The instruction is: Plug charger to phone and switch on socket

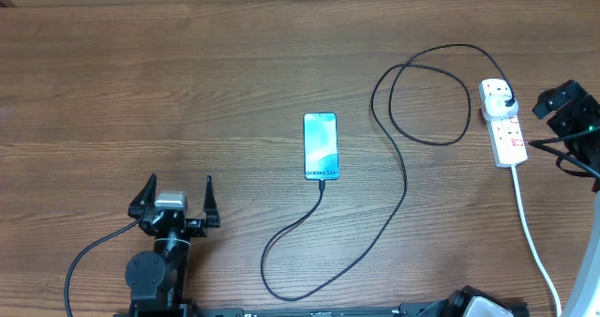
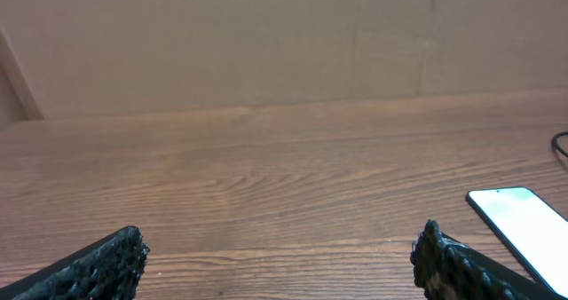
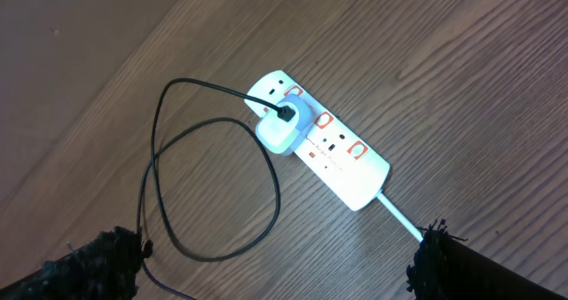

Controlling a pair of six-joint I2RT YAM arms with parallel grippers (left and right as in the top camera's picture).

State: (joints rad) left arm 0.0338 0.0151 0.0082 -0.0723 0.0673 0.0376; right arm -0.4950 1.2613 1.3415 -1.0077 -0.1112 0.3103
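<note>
**A:** Which step is in hand?

**B:** My left gripper (image 1: 178, 197) rests with fingers spread and empty. The phone (image 1: 320, 146) lies ahead of it, off to its right. The charger (image 1: 406, 181) appears to meet the phone's near edge, so I judge only the switch is left.

**A:** And the socket?

**B:** The socket (image 3: 324, 145) lies ahead of my right gripper (image 3: 275, 247), which gapes wide and holds nothing. Next I press a fingertip on one of the reddish switches (image 3: 324, 121); I cannot tell which serves the plug (image 3: 282, 130). The cable's loop and the white cord (image 3: 399, 216) crowd the approach.
</note>
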